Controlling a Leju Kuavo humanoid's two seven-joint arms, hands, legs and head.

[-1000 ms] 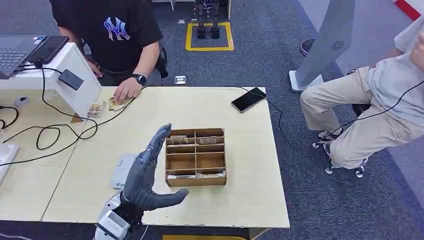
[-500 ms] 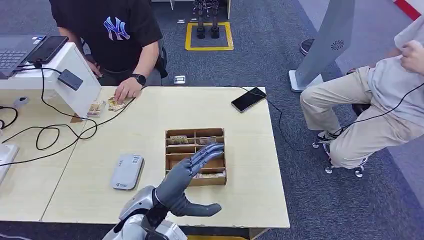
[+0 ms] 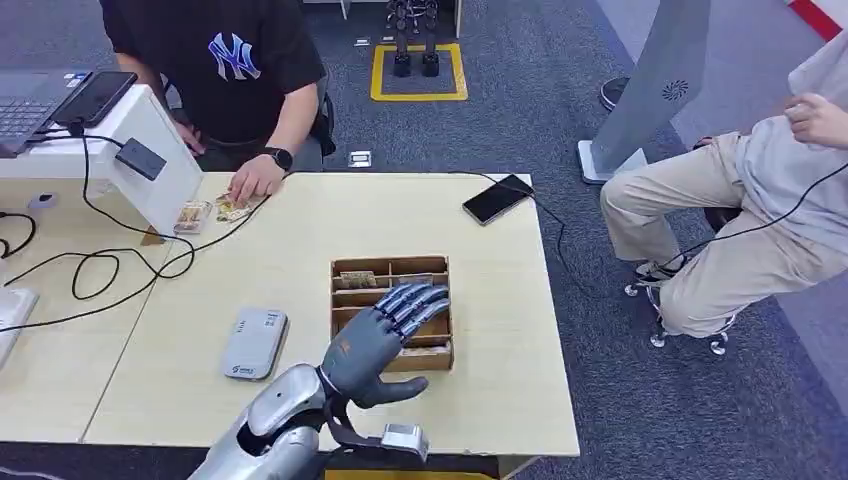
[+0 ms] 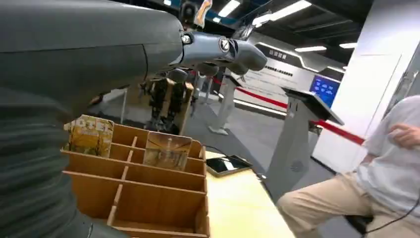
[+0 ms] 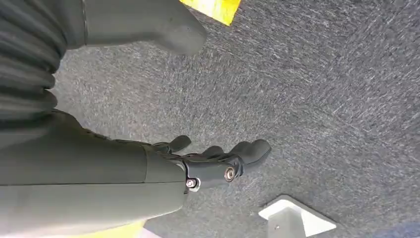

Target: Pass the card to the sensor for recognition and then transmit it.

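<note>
From the head view, the left hand (image 3: 378,342) hangs over the near half of the wooden divided box (image 3: 391,312), fingers (image 3: 418,302) spread forward and thumb out to the side, holding nothing; the box sits mid-table on the pale wooden table (image 3: 300,225), with cards (image 3: 357,279) standing in its far row of compartments and another lying at its near edge. Just left of the box lies the grey card reader (image 3: 254,342), flat and apart from the hand. At the far side a person in a black shirt rests a hand (image 3: 254,180) by a few loose cards (image 3: 208,212), a black phone (image 3: 497,199) lies near the far right corner, and a second person sits off to the right. Over to the left wrist view: two upright cards (image 4: 167,150) stand in the box's far compartments (image 4: 141,168), the hand's fingers (image 4: 225,49) stretched above them, touching none. Right wrist view: the right hand (image 5: 163,163) hangs over grey carpet (image 5: 317,94), fingers apart, empty
</note>
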